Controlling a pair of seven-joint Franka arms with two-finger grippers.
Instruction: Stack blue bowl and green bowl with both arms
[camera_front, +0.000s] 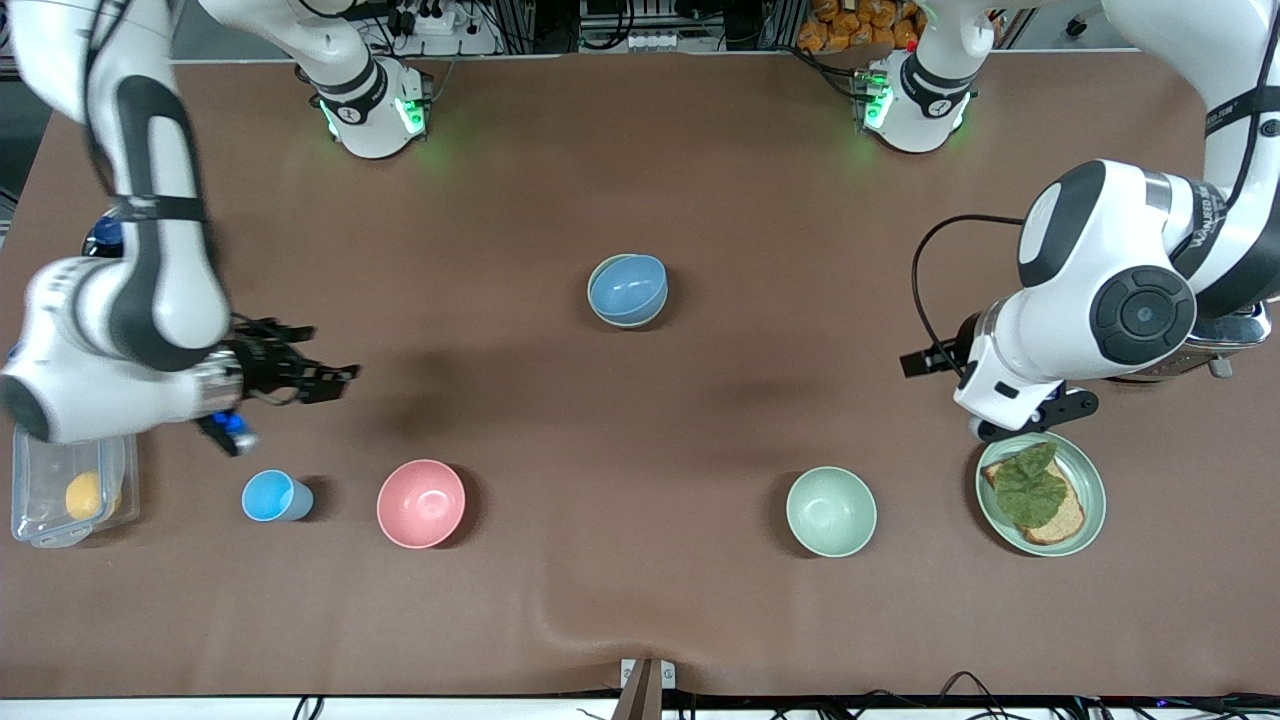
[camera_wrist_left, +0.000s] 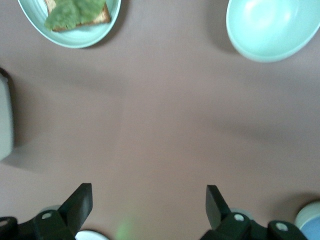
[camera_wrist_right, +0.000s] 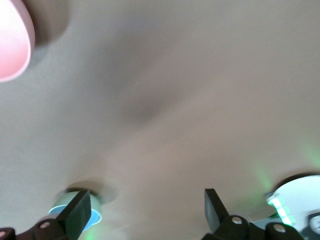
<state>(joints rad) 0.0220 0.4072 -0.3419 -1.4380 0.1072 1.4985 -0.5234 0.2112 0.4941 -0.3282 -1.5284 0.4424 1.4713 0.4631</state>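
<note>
Bent low over the surface (camera_front: 640, 150), the right arm holds its right tool (camera_front: 335, 378) tilted downward above bare cloth, fingers apart and empty. Mid-surface, the blue bowl (camera_front: 628, 286) sits tilted inside the green bowl (camera_front: 598, 310). Folded at the elbow, the left arm hangs its left tool (camera_wrist_left: 149, 200) beside the bread plate (camera_front: 1092, 500), fingers apart.

Robotics laboratory. Two white arm bases (camera_front: 370, 110) with glowing green indicator lights are bolted along one edge of a table (camera_front: 640, 600) covered by a plain brown mat. Past that edge, above the bases, stand power strips (camera_front: 430, 20) and bundled cables; more cables (camera_front: 900, 700) trail along the table's edge nearest the front camera. Tableware on the mat is arranged as test props.
</note>
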